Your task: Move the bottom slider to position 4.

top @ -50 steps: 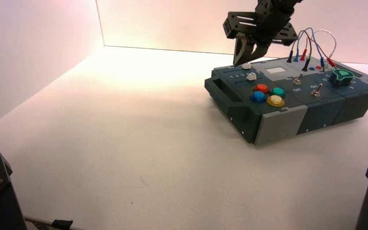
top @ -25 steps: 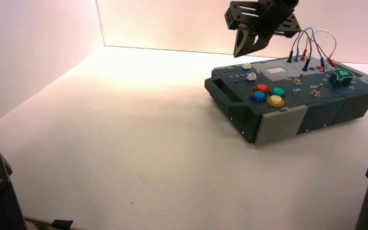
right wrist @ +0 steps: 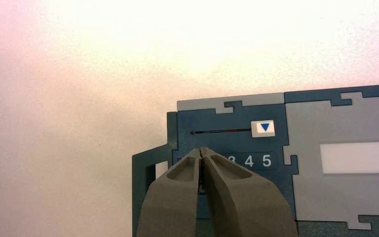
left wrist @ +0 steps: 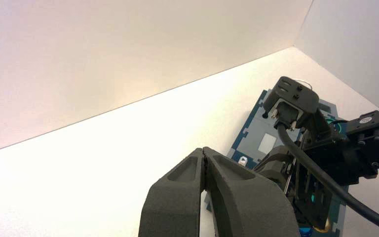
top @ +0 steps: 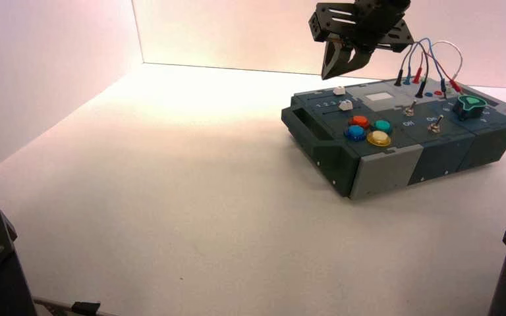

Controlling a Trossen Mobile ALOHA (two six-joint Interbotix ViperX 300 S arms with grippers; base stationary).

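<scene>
The box stands at the right of the white table. Its bottom slider is a small white knob beside the twin knob of the top slider. My right gripper hangs shut and empty in the air above the sliders' end of the box. In the right wrist view the right gripper covers the first printed numerals. Position 4 shows, and the top slider sits above the 5. The bottom slider is hidden there behind my fingers. My left gripper is shut, away from the box.
Four round buttons, orange, teal, blue and yellow, lie near the sliders. Two silver toggle switches, a green knob and plugged wires fill the box's right part. White walls stand behind and to the left.
A second ago my right gripper's tips were down at the sliders; it has lifted straight up and has held still for the last half second. Both knobs stay put.
</scene>
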